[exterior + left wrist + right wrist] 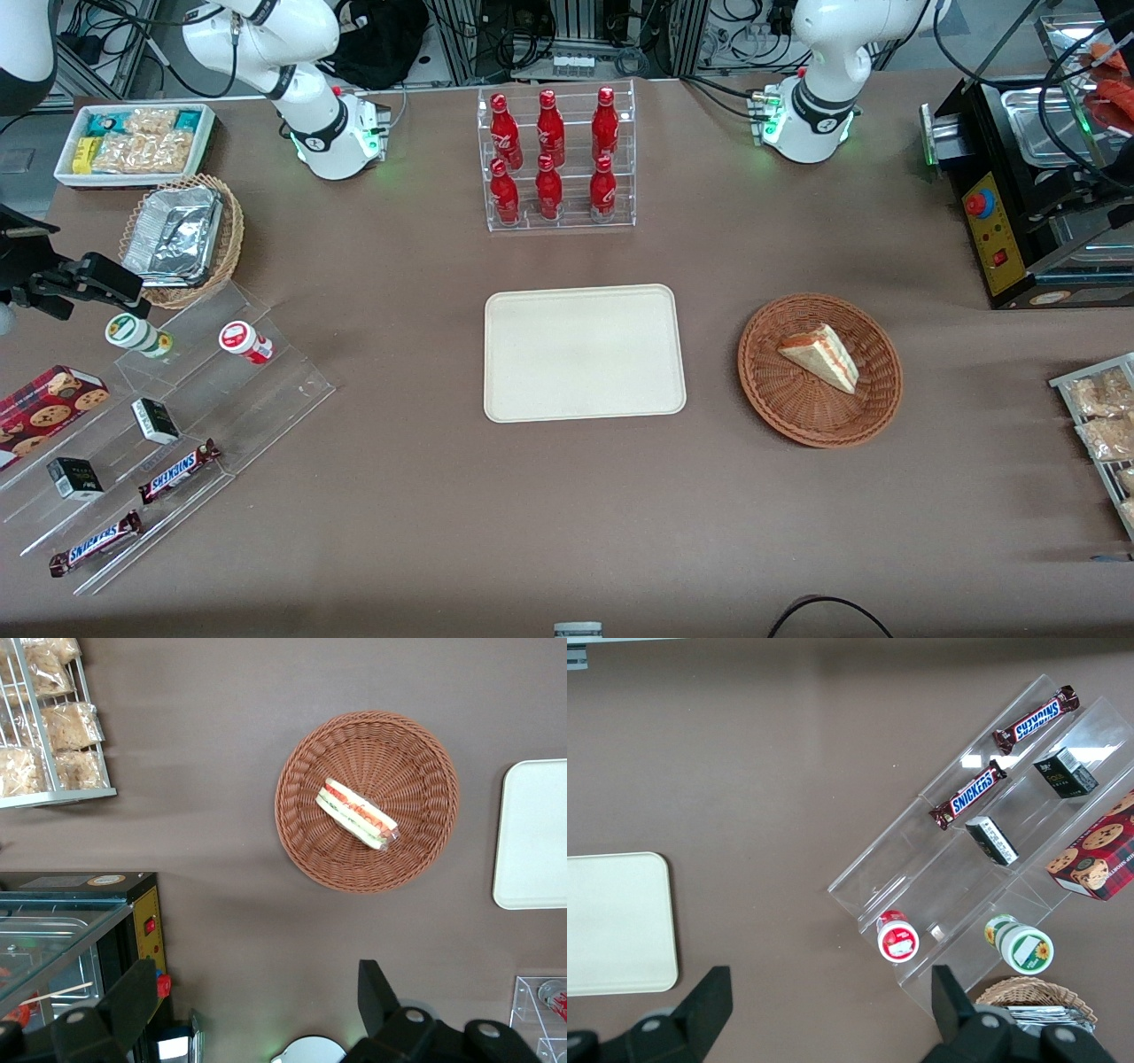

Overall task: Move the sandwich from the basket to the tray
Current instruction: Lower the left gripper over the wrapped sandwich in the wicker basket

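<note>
The sandwich (819,356), a pale bread wedge with an orange-red and green filling stripe, lies in the round reddish-brown wicker basket (780,394). The cream tray (585,353) lies flat beside the basket, toward the parked arm's end, with nothing on it. In the left wrist view the sandwich (357,813) sits in the middle of the basket (416,753), and one end of the tray (536,833) shows. My left gripper (255,979) hangs high above the table near its arm's base, well apart from the basket. It is open wide and empty.
A clear rack of red bottles (558,159) stands farther from the front camera than the tray. A black machine (1019,213) and a metal rack of snack packets (1103,416) flank the basket at the working arm's end. Acrylic snack steps (177,425) lie toward the parked arm's end.
</note>
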Available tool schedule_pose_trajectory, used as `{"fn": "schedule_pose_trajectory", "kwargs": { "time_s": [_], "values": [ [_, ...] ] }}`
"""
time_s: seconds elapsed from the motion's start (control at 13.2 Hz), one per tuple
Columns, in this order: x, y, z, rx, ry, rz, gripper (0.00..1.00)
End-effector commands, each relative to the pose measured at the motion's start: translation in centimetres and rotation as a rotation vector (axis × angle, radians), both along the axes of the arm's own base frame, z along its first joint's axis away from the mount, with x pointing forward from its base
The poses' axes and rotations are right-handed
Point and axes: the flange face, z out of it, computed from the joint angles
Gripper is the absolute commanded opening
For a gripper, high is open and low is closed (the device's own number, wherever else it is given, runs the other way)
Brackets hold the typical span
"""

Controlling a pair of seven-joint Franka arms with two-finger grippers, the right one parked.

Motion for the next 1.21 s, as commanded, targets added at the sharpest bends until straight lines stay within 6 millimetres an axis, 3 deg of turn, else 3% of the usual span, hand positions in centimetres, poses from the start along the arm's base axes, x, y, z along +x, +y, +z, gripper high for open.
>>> {"fn": "schedule_pose_trajectory", "kwargs": {
  "time_s": [0.0,0.15,0.23,0.53,0.68,0.83,0.98,1.13],
  "values": [
    [-0.2,-0.5,0.5,0.006,-0.003,0.008,1.00],
    [0.0,-0.9,-0.2,-0.002,0.009,0.005,1.00],
    [0.4,-1.1,-1.5,-0.009,0.024,0.003,1.00],
    [0.6,-3.1,-12.0,-0.038,0.006,0.037,1.00],
    [0.0,-6.2,-16.8,-0.030,-0.035,0.094,1.00],
    [-1.2,-7.8,-21.4,-0.028,-0.061,0.166,1.00],
    [-1.7,-9.4,-24.7,-0.034,-0.106,0.318,1.00],
    [-1.3,-9.9,-26.6,-0.051,-0.086,0.524,1.00]
  ]
}}
